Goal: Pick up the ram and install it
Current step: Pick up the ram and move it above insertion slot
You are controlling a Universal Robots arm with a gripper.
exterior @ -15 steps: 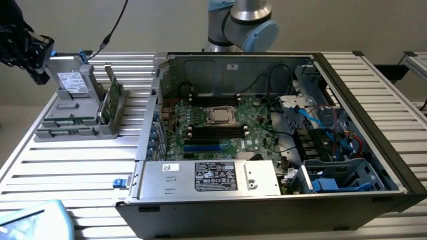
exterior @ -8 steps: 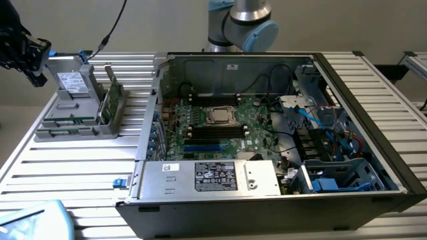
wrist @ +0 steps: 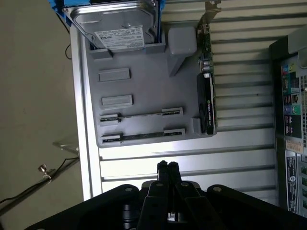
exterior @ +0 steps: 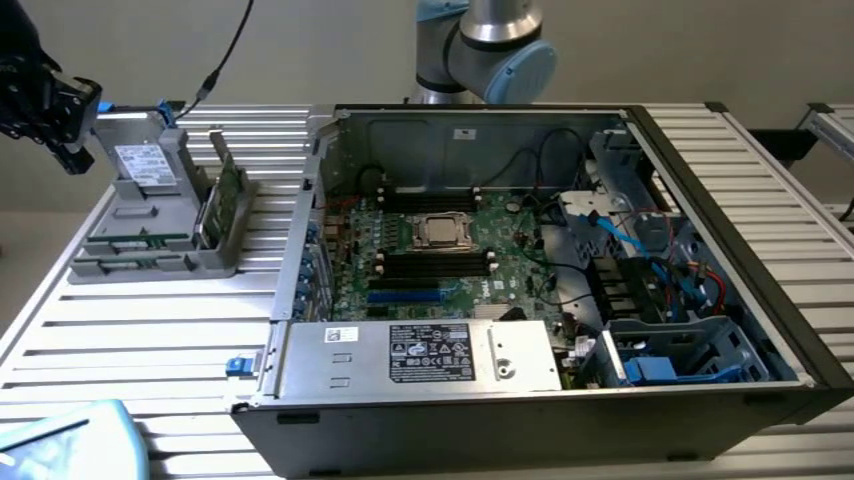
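Currently the gripper (wrist: 167, 168) is hovering over the slatted table (wrist: 230, 158) with its jaws pressed fully together, gripping nothing, just beyond the grey holder (wrist: 144, 91) at the end opposite the drive (wrist: 117, 28). The ram (wrist: 141, 136) is sitting on edge in the holder's slot nearest the gripper, with a second stick (wrist: 141, 115) occupying the next slot.

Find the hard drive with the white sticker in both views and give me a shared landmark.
Exterior view: hard drive sits in the grey holder, at the exterior view's left.
Wrist view: hard drive at the grey holder's end farthest from the gripper.
Shared landmark: the grey holder.
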